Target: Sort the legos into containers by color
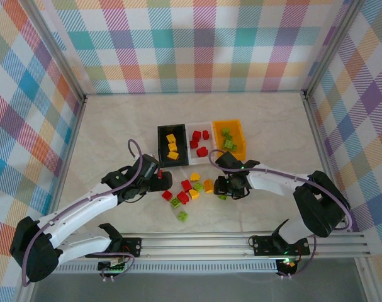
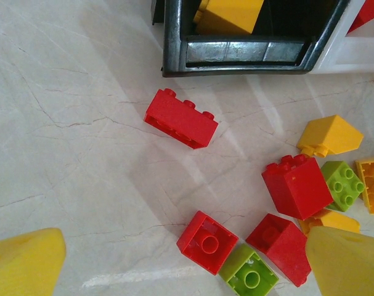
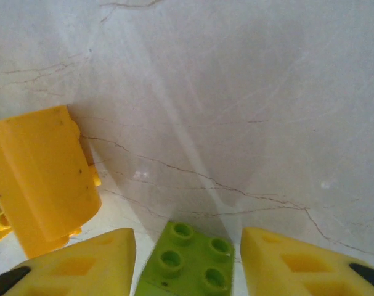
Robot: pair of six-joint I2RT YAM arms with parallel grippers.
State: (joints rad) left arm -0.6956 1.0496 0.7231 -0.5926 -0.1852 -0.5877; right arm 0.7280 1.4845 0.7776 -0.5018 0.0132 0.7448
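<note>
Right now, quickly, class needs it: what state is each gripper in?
Left gripper: open, holding nothing.
Right gripper: jaws close on either side of a green lego; whether it is gripped cannot be told.

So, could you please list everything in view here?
black bin: one, black, leftmost of the row mid-table
white bin: one, white, middle of the row
orange bin: one, orange-yellow, rightmost
yellow Lego bricks: three, yellow, in the black bin
red Lego bricks: about four, red, in the white bin
green Lego bricks: about three, lime, in the orange bin
loose Lego bricks: about eleven, red, yellow, green, on the table before the bins
table: one, pale marble pattern
left arm: one, white, jaws open by the loose bricks
right arm: one, white, jaws flanking a green brick
</note>
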